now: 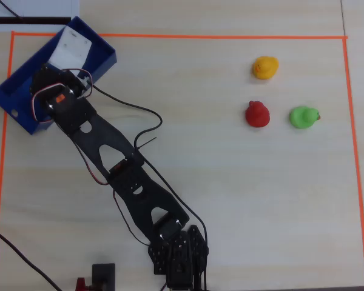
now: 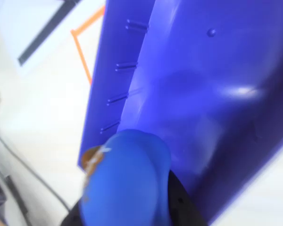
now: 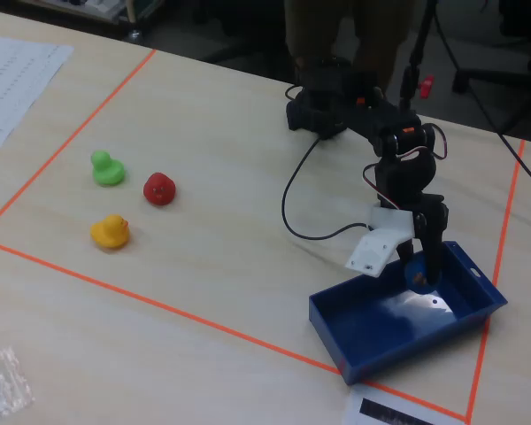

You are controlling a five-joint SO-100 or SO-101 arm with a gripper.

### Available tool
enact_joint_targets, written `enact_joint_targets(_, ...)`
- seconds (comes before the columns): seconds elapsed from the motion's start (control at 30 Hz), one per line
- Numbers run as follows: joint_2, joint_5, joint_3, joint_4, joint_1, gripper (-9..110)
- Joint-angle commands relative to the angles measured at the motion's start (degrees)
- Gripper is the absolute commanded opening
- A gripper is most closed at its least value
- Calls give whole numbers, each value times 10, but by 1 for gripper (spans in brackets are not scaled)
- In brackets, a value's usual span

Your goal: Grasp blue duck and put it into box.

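Observation:
My gripper (image 3: 421,273) is shut on the blue duck (image 3: 416,278) and holds it inside the box (image 3: 380,352), just above the floor near the far wall. In the wrist view the blue duck (image 2: 127,174) fills the bottom between the dark fingers (image 2: 179,203), its brownish beak to the left, with the box floor (image 2: 203,94) right behind it. In the overhead view the arm's wrist (image 1: 57,97) hangs over the box (image 1: 6,91) at the top left corner and hides the duck and the jaws.
A yellow duck (image 1: 266,66), a red duck (image 1: 257,114) and a green duck (image 1: 304,116) sit far off at the right of the overhead view. Orange tape (image 1: 170,36) frames the table. Black cables (image 1: 139,112) trail beside the arm.

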Motion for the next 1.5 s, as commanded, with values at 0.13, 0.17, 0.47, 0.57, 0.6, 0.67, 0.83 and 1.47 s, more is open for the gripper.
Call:
enact_joint_targets(0.13,-11,-40,-69,54,27,38)
enact_joint_targets(0.17,-4,-43,-73,68,31,38)
enact_joint_targets(0.47,438,-72,432,-48,127,0)
enact_joint_targets(0.57,592,-124,665,-145,184,0)
enact_joint_targets(0.6,629,-146,730,-165,200,0)
enact_joint_targets(0.67,708,-196,882,-228,234,0)
enact_joint_targets(0.83,911,-307,1228,-370,301,0)
enact_joint_targets(1.47,1484,-410,1640,-78,309,0)
